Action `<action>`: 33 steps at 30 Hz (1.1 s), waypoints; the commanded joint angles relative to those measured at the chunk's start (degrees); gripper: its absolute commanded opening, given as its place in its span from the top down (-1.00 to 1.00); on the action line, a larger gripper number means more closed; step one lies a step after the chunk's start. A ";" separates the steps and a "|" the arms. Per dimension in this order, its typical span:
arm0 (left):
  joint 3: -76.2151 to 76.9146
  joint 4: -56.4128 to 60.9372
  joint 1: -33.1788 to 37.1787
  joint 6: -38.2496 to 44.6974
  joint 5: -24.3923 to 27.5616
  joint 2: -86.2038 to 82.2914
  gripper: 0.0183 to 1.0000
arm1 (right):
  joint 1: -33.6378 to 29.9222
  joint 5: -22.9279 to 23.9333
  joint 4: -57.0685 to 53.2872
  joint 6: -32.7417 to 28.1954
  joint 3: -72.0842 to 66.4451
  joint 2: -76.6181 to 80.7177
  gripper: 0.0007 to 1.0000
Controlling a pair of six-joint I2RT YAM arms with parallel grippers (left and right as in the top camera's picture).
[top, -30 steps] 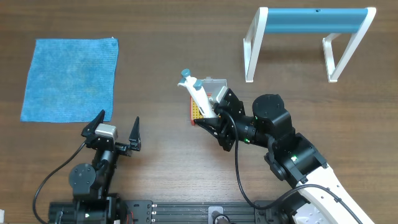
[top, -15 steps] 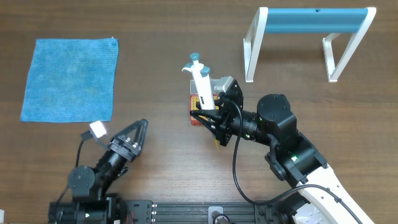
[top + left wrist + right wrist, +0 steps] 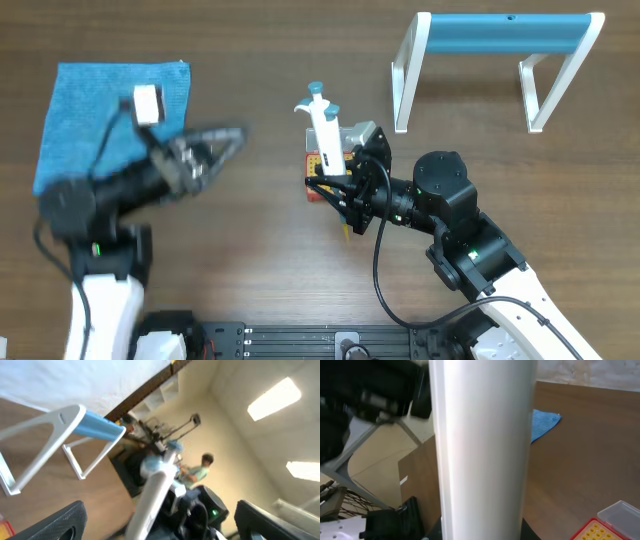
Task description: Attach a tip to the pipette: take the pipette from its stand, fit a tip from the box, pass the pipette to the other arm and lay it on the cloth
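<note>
My right gripper is shut on the white pipette, which has a blue top and is held over the orange tip box. A yellow tip shows at the pipette's lower end. In the right wrist view the pipette stands close up as a white barrel. My left gripper is open and lifted, over the right edge of the blue cloth and pointed at the pipette. The left wrist view has the pipette between its spread fingers, still apart from them.
The white stand with a blue bar is at the back right, also in the left wrist view as the stand. The tip box has a clear lid beside it. Bare wooden table lies between the cloth and the box.
The left arm has risen from near its base and swung up and toward the pipette. The right arm raised the pipette a little off the tip box, then held still.
</note>
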 commanded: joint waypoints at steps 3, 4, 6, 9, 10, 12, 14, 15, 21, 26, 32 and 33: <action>14.23 9.09 -7.48 7.63 14.73 23.61 -0.17 | 0.04 -0.98 2.47 2.89 0.76 -0.50 0.84; 14.60 9.60 -8.87 7.63 14.75 25.27 -0.25 | 0.04 -0.96 2.89 2.89 0.76 -0.50 0.85; 14.64 9.99 -12.79 7.63 16.20 28.46 -0.26 | 0.04 -0.98 3.50 2.91 0.76 -0.50 0.84; 14.64 11.41 -16.28 7.61 17.20 29.16 -0.37 | 0.04 -0.96 3.50 2.91 0.76 -0.50 0.85; 14.64 14.45 -17.00 6.25 17.79 29.09 -0.38 | 0.04 -0.96 3.50 2.91 0.76 -0.50 0.84; 14.64 20.74 -17.11 2.25 18.51 29.09 -0.39 | 0.02 -0.96 3.50 2.89 0.76 -0.50 0.85; 14.64 21.92 -17.11 0.72 21.09 29.09 -0.41 | 0.02 -0.96 3.50 2.89 0.76 -0.50 0.84; 14.64 21.94 -17.14 0.72 22.21 29.09 -0.41 | 0.02 -0.96 3.48 2.89 0.76 -0.50 0.85; 14.64 22.62 -17.25 1.20 21.70 29.09 -0.49 | 0.04 -3.34 3.50 3.13 0.76 -0.50 0.84; 14.64 30.03 -17.33 1.20 17.79 29.09 -0.49 | 0.04 -5.07 3.52 5.07 0.76 -0.50 0.85; 14.64 30.51 -19.37 2.86 16.26 29.09 -0.49 | 0.04 -8.48 4.85 5.31 0.76 -0.50 0.85; 14.64 30.49 -20.70 3.98 15.43 29.09 -0.49 | 0.04 -8.48 5.25 5.29 0.76 -0.50 0.84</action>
